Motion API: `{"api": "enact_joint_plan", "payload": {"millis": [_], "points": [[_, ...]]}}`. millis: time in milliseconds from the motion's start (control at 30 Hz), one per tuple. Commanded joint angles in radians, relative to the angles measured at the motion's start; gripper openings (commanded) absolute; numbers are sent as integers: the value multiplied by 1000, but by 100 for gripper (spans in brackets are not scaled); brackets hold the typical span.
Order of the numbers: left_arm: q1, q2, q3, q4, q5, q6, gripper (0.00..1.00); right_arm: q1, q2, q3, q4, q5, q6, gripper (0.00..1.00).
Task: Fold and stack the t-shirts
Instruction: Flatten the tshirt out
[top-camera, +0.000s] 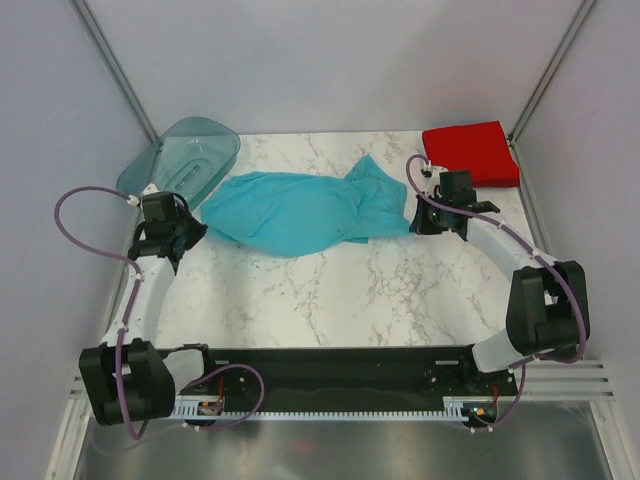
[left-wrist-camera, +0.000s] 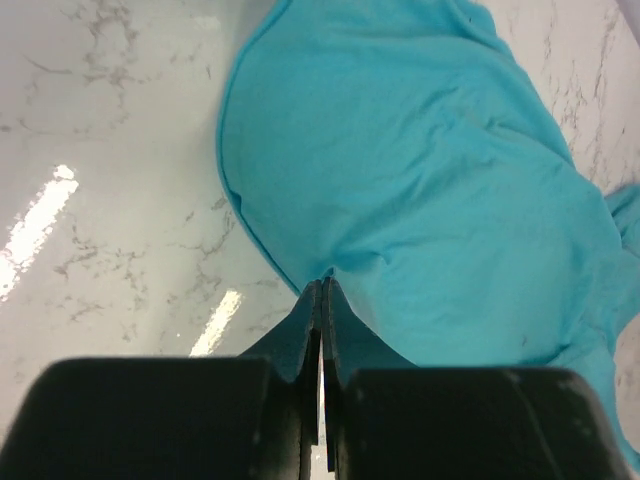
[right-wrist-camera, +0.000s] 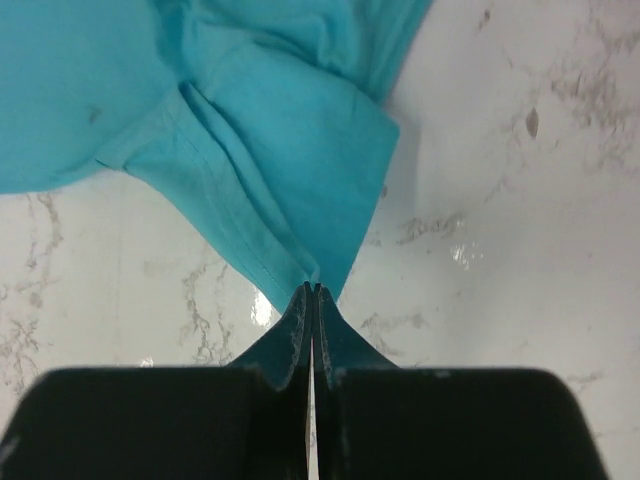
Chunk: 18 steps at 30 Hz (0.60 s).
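The turquoise t-shirt (top-camera: 300, 210) lies crumpled across the middle of the marble table, stretched between both arms. My left gripper (top-camera: 188, 232) is shut on the shirt's left hem edge (left-wrist-camera: 322, 272). At the other end, my right gripper (top-camera: 418, 222) is shut on the corner of a sleeve (right-wrist-camera: 316, 280). In both wrist views the cloth (left-wrist-camera: 420, 180) fans out from the pinched fingertips, and the sleeve (right-wrist-camera: 290, 150) hangs in folds. The red t-shirt (top-camera: 472, 152) sits as a folded square at the back right corner.
A translucent teal plastic tray (top-camera: 185, 158) leans at the back left, just behind the left gripper. Metal frame posts and grey walls close in the table on three sides. Bare marble (top-camera: 330, 300) lies between the shirt and the arm bases.
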<state>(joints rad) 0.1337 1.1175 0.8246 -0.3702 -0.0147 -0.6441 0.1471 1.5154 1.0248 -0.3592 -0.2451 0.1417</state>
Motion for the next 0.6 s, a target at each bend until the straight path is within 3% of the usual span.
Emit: {"api": "enact_joint_plan", "payload": {"millis": [0, 267, 567], "points": [[3, 28, 1, 31, 82, -84, 2, 6, -1, -25, -24, 110, 70, 0], [4, 25, -24, 31, 58, -43, 2, 9, -4, -179, 86, 46, 189, 0], [4, 30, -27, 34, 53, -43, 2, 54, 5, -278, 146, 92, 219, 0]]}}
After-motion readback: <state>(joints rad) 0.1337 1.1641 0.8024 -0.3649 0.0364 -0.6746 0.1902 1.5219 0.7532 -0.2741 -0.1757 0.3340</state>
